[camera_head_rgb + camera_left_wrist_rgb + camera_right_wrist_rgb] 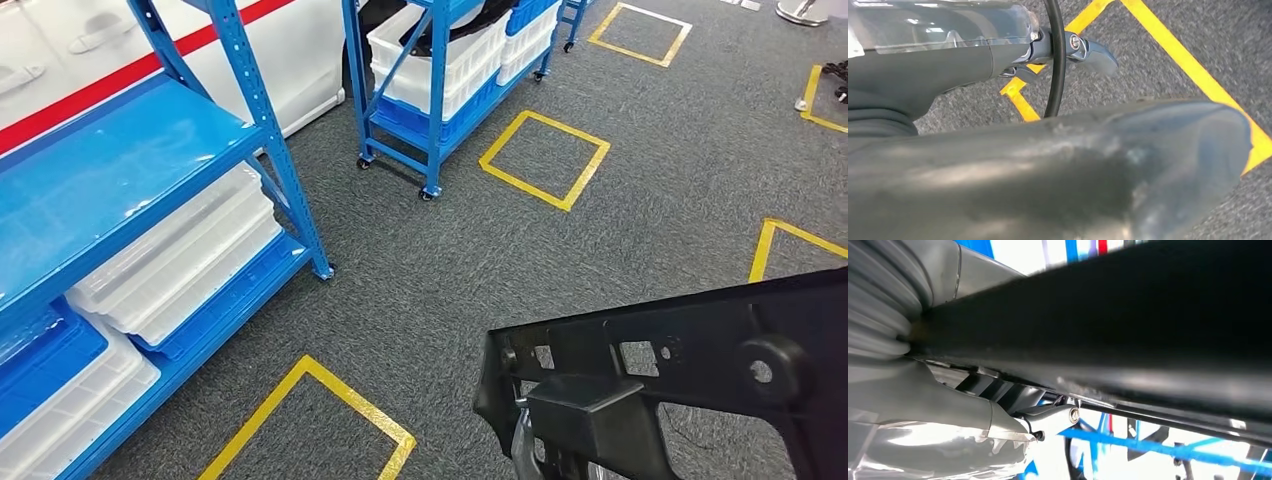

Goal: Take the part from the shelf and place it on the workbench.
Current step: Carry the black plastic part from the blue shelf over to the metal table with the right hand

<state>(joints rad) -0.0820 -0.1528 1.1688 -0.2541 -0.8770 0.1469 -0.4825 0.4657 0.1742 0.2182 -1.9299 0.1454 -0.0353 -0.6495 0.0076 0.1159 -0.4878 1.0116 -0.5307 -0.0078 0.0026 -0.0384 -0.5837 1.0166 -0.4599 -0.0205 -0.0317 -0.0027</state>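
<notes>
The black plastic part (690,370), a flat bracket with cut-out holes, hangs low at the right of the head view above the grey carpet floor (500,250) with its yellow tape squares (545,158), well apart from the blue shelf (120,170) stacked with white bins (180,260). The right robot hand (938,410) lies close against the part's dark bar, fingers beneath it, apparently holding it. The left robot hand (998,55) sits by a large dark surface; its grasp cannot be told
</notes>
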